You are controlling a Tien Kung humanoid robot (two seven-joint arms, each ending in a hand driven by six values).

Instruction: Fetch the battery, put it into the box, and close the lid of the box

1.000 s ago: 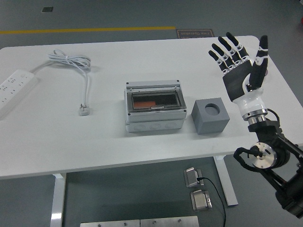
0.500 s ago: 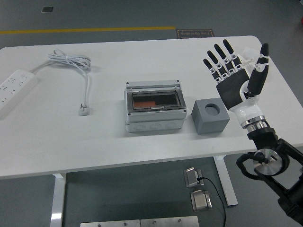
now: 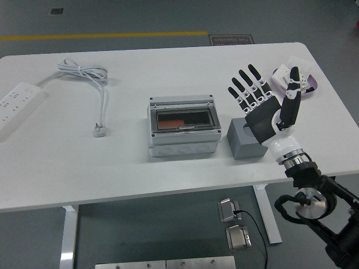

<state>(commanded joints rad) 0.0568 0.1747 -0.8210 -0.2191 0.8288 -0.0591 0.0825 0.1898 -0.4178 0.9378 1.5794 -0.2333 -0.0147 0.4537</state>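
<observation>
A grey electrical box (image 3: 182,140) sits mid-table with its clear lid (image 3: 183,119) lying flat over it. Something orange (image 3: 173,121) shows through the lid. Just right of the box stands a grey cube block (image 3: 238,141). My right hand (image 3: 262,96) hovers over that block, fingers spread and pointing away from me, holding nothing. The palm hides the block's top and its round hole. I cannot pick out a battery anywhere in the head view. The left arm is out of the picture.
A white power strip (image 3: 17,103) lies at the far left; its coiled cable (image 3: 84,73) ends in a plug (image 3: 100,131) left of the box. A purple and white object (image 3: 305,79) rests near the table's (image 3: 112,168) right rear corner.
My right hand has moved left and toward me, from beside the block to over it, uncovering the purple and white object. The fingers stayed spread.
</observation>
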